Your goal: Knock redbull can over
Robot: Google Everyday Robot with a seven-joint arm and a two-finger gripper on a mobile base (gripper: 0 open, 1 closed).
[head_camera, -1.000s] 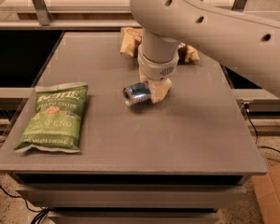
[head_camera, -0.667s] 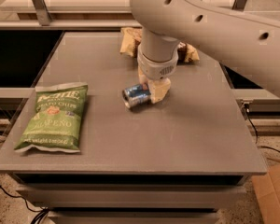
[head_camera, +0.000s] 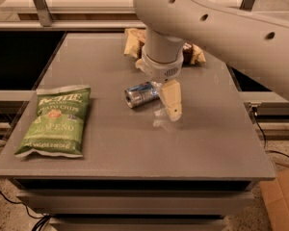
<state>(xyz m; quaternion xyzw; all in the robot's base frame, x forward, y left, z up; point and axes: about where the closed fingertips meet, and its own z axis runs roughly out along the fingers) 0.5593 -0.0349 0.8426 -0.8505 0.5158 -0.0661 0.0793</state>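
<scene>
The redbull can [head_camera: 141, 94], silver and blue, lies on its side near the middle of the grey table [head_camera: 207, 143], its silver top facing left and towards the front. My gripper [head_camera: 170, 102] hangs from the big white arm [head_camera: 216, 28] just to the right of the can, close to its blue end and low over the table. Whether it touches the can is hidden by the wrist.
A green Kettle jalapeño chip bag [head_camera: 55, 121] lies flat at the front left. Two more snack bags lie at the back, a yellow one [head_camera: 134, 42] and a darker one [head_camera: 195, 54], partly behind the arm. A cardboard box [head_camera: 282, 196] stands on the floor at the right.
The gripper has opened fully. The can lies on its side throughout and has barely moved.
</scene>
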